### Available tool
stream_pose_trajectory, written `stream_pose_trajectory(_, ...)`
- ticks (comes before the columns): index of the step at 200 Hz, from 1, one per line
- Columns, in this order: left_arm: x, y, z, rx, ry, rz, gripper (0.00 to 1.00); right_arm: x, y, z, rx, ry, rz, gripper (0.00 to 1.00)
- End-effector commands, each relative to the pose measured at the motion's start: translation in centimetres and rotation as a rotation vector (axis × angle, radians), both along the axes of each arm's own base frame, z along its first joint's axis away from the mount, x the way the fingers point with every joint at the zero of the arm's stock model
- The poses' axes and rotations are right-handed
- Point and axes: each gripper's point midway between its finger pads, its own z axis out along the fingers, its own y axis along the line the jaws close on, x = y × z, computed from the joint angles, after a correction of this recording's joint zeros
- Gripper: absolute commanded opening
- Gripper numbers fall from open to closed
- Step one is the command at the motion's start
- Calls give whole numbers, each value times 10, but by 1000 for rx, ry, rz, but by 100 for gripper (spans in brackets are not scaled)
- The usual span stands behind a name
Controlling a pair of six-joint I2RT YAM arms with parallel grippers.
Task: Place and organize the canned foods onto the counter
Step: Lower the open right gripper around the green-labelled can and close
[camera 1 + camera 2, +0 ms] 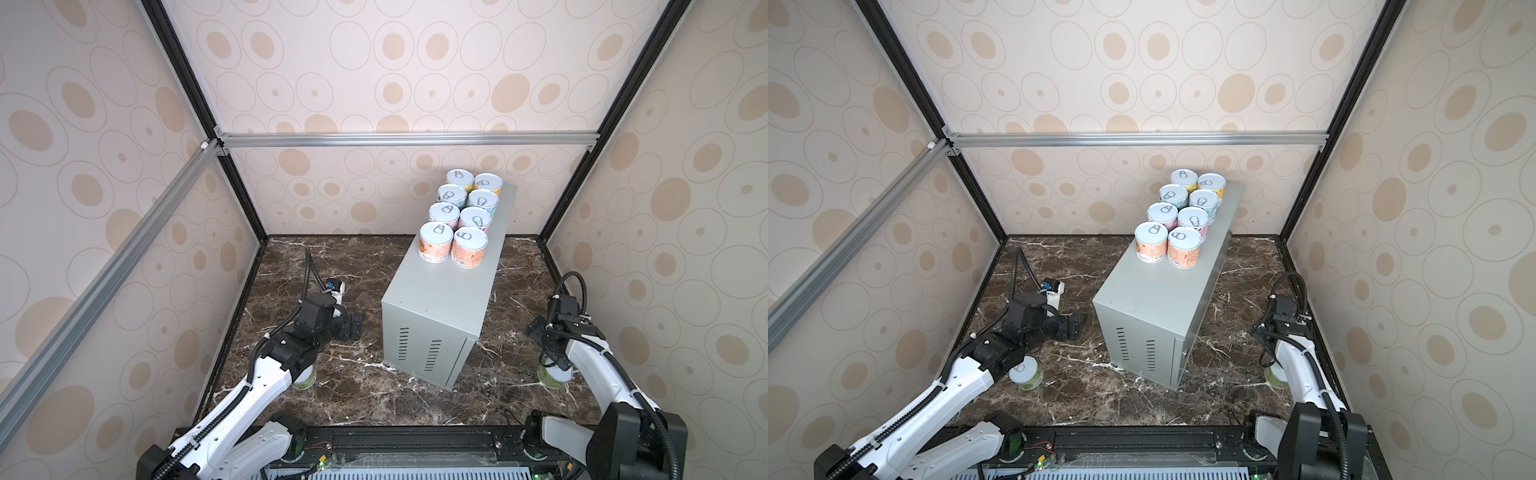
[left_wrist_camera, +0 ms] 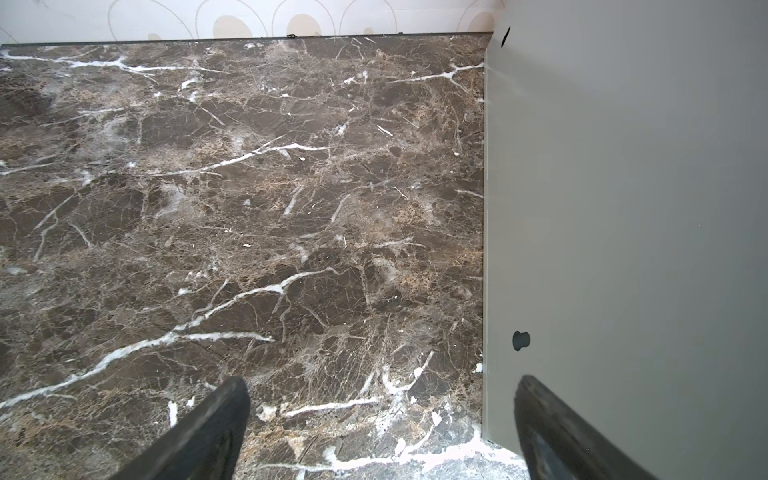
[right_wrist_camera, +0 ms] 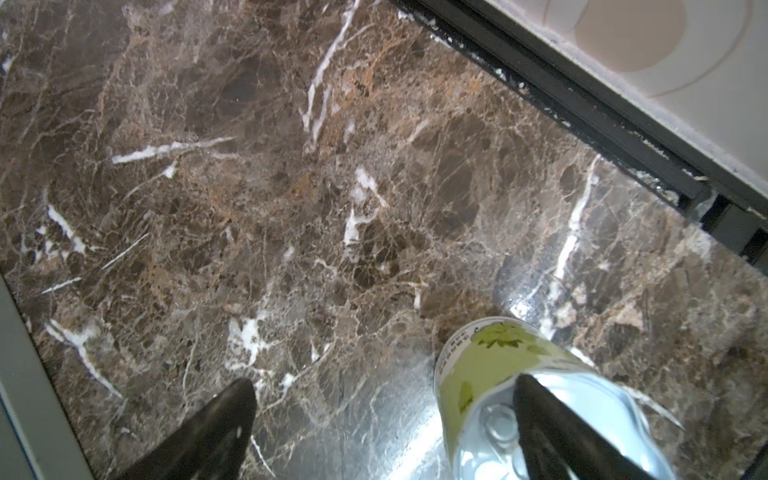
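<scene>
Several cans (image 1: 476,218) (image 1: 1192,218) stand in two rows at the far end of the pale-grey counter (image 1: 440,291) (image 1: 1154,291). A green can (image 1: 305,379) (image 1: 1025,372) stands on the marble, partly under my left arm. Another green can (image 1: 555,377) (image 1: 1277,377) (image 3: 494,365) stands beneath my right gripper (image 1: 548,349) (image 1: 1266,349) (image 3: 382,415), which is open; one finger hangs over the can's lid, and the can is not between the fingers. My left gripper (image 1: 351,326) (image 1: 1077,326) (image 2: 382,415) is open and empty, well above the marble beside the counter's side wall (image 2: 623,208).
The dark brown marble surface (image 1: 332,395) is boxed in by patterned walls and a black frame (image 3: 582,104). The counter stands lengthwise in the middle, between the two arms. A black rail (image 1: 415,436) runs along the front edge.
</scene>
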Motion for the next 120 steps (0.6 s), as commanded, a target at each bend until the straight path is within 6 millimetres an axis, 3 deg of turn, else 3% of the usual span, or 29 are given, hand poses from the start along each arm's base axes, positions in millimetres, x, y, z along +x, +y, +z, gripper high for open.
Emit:
stream_pose_trajectory(1,3,-1,6,15,-28,-11,99,-13,12,-1,60,39,15,99)
stream_pose_trajectory(36,2,-1,7,11,-29,-13,99,-18,12,5,54,28,14,99)
stream_pose_trajectory(91,2,-1,9,2,-36,-15,99,-30,-1,47,-41,-24,-23,99)
stream_pose_trajectory(120,1,-3,9,-5,-36,-25,99,-45,-10,52,-72,12,-56,99)
